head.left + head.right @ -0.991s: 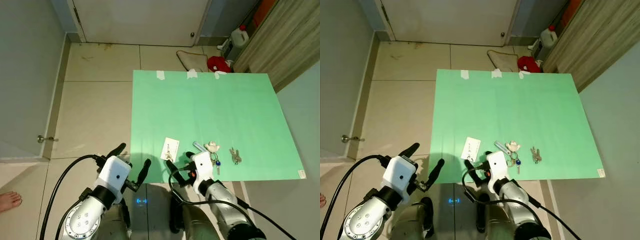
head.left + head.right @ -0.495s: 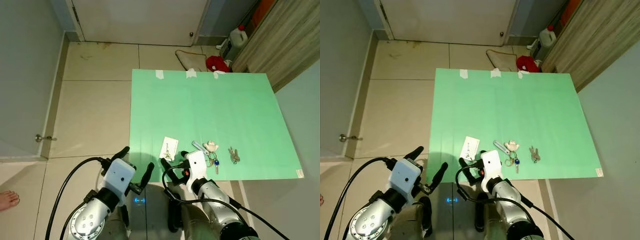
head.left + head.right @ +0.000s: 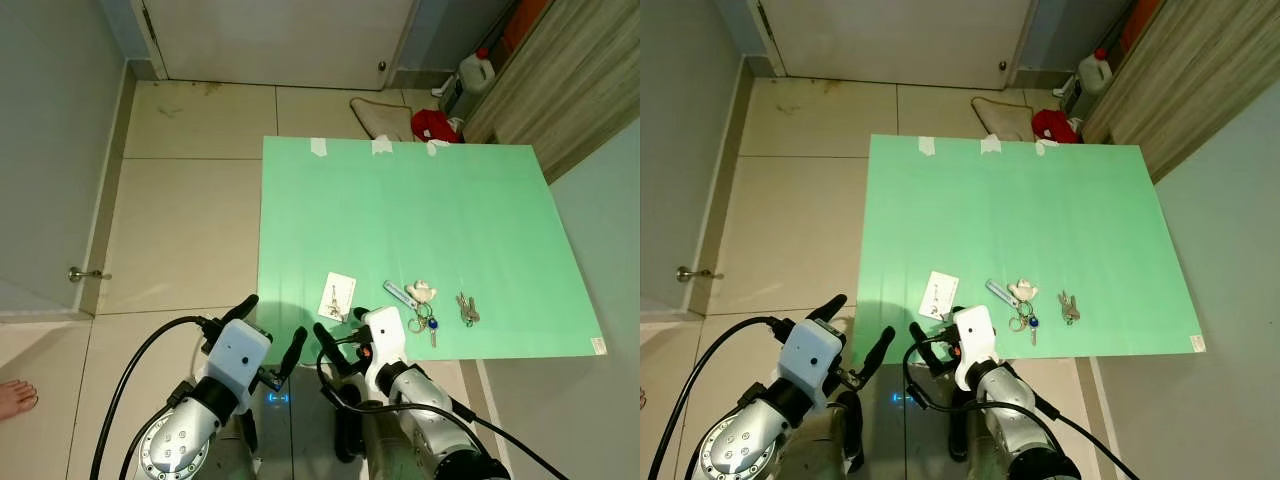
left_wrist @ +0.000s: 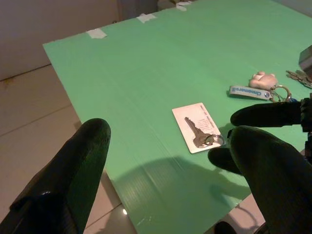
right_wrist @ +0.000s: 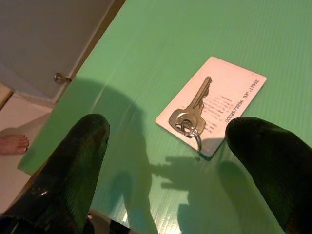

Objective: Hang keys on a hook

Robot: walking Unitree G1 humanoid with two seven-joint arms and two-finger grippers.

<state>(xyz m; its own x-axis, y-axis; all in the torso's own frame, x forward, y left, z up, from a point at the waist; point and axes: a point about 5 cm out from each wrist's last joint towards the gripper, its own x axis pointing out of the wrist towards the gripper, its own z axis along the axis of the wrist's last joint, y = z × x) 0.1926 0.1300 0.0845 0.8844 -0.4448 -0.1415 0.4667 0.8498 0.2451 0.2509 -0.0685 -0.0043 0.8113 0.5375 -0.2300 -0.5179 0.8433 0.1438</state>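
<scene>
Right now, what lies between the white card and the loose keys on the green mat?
A keyring with a blue tag and pale charm lies between card and keys, seen in the eye views.

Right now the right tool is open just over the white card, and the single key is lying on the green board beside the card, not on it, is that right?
Not quite. The key lies on top of the card, not beside it on the board; the right wrist view shows it resting across the card's print. The rest holds: the right tool is open just over the card.
</scene>
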